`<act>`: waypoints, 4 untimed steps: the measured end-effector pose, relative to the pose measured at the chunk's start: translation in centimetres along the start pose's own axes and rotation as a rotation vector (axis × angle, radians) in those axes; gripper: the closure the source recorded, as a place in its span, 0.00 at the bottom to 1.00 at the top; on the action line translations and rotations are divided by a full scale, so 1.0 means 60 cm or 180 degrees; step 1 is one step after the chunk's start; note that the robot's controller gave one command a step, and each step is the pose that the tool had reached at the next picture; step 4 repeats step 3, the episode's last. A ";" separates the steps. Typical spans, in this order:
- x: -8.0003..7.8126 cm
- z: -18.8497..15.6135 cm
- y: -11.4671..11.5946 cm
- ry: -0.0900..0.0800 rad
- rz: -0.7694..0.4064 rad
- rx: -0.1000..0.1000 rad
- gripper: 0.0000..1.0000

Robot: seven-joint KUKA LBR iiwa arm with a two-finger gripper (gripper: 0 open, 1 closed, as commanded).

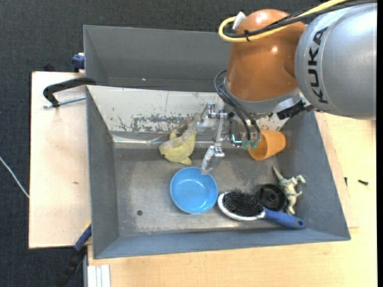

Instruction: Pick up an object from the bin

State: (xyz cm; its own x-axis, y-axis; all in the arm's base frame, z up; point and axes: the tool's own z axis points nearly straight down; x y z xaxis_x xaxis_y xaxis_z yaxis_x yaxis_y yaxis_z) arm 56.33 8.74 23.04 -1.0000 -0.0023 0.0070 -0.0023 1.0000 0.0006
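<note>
My gripper (pixel 210 154) hangs in the middle of the bin, toward the back wall. It is just above the far rim of a round blue bowl (pixel 193 190) that lies open side up. A crumpled yellow thing (pixel 178 147) lies just to the gripper's left against the back wall. An orange cup (pixel 267 144) lies on its side to the gripper's right. I see nothing held in the gripper.
A hairbrush (pixel 242 205) with black bristles, a white rim and a blue handle lies at the front right. A black round thing (pixel 272 195) and a pale green toy figure (pixel 291 190) sit beside it. The arm's orange cover overhangs the bin's back right.
</note>
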 end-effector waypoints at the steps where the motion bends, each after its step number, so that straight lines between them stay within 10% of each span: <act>1: 0.040 0.249 -0.040 0.0004 0.0722 0.0001 0.00; 2: 0.036 0.241 -0.038 -0.0019 0.0722 -0.0010 1.00; 3: -0.003 0.032 -0.052 -0.0068 0.0859 -0.0014 1.00; 4: -0.003 0.032 -0.052 -0.0068 0.0859 -0.0014 1.00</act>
